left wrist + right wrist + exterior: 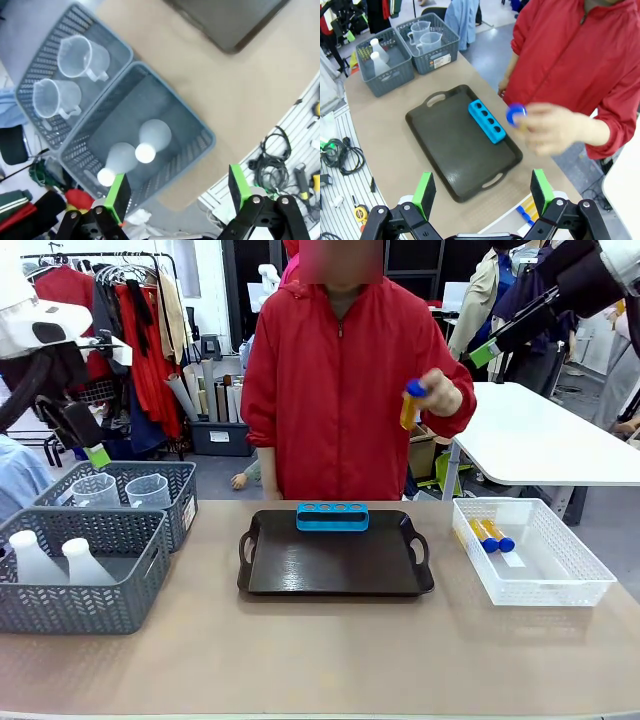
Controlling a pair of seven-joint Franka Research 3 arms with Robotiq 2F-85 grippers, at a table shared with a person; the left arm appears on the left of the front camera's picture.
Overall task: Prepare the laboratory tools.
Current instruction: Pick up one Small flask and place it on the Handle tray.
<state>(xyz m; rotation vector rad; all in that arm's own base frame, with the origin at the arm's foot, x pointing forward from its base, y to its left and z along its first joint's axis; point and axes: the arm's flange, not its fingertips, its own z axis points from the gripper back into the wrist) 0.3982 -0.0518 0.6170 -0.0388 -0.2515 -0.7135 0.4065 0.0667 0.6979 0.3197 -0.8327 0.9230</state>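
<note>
1. Front view: person's hand [437, 392] holds one orange blue-capped tube [410, 408] in the air, cap up, tilted a bit, above & pic-right of the blue rack [332, 516]. Rack sits at far edge of the black tray [330, 565], long axis across the table, holes look empty. 2 more tubes [490, 535] lie in the lattice bin [540, 590]. 2 flasks [85, 562] stand in the near grey basket [70, 610], 2 jugs [148, 490] in the far basket [120, 466]
2. Left wrist view: left gripper [177, 190] has jaws spread wide, nothing in them. It hangs over the flask basket. Flasks [154, 137] stand upright, necks pointing at the cam, so long axis runs along the fingers. Nearer cap lies closer to the pic-left pad than mid-gap. Jugs [82, 57] are one basket further on
3. Right wrist view: right gripper [482, 189] also spread wide & empty, high over the lattice bin. Hand w/ tube [516, 114] hovers just beside the rack's end. Judging by this, the person's hand is nearest the rack, left arm nearest the flasks
</note>
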